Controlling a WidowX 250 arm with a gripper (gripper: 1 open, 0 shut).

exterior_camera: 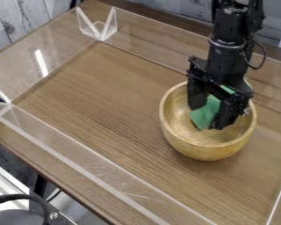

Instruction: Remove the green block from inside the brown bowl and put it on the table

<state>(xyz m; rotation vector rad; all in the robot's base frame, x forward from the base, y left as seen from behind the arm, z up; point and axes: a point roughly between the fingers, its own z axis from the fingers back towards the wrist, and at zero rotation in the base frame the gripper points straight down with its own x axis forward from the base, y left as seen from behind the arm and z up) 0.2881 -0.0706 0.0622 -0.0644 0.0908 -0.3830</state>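
The flat bright-green block (203, 117) lies inside the round light-brown wooden bowl (209, 143), the black gripper (212, 104) over it with fingers spread apart, so grasping, lifting out and setting on the brown wood-grain table (102, 97) apparently all remain.

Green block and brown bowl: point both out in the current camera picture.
green block (199, 117): camera view, on its exposed lower-left part.
brown bowl (199, 151): camera view, on its near outer wall.
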